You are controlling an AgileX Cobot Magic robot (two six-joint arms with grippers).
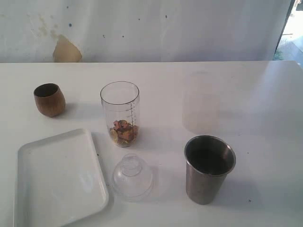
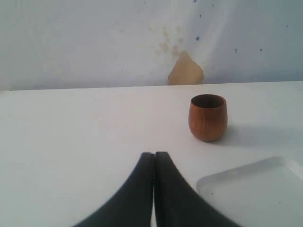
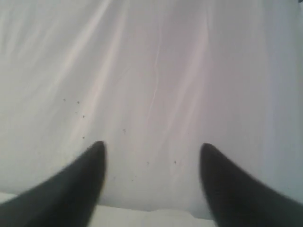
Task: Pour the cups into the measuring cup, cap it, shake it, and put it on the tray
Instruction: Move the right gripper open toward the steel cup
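Measuring cup (image 1: 120, 113) stands upright (mouth up); cap (image 1: 132, 177) neck-up.

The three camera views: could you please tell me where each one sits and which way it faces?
Exterior view: above the table, looking down and across at the wooden cup, measuring cup, cap, tray and steel tumbler, toward the wall; no arm shows.
Left wrist view: low over the table, facing the wall; the shut left gripper shows.
Right wrist view: facing a white backdrop; the open right gripper shows.
Shared: exterior and left wrist views both show the wooden cup, tray and brown wall stain.
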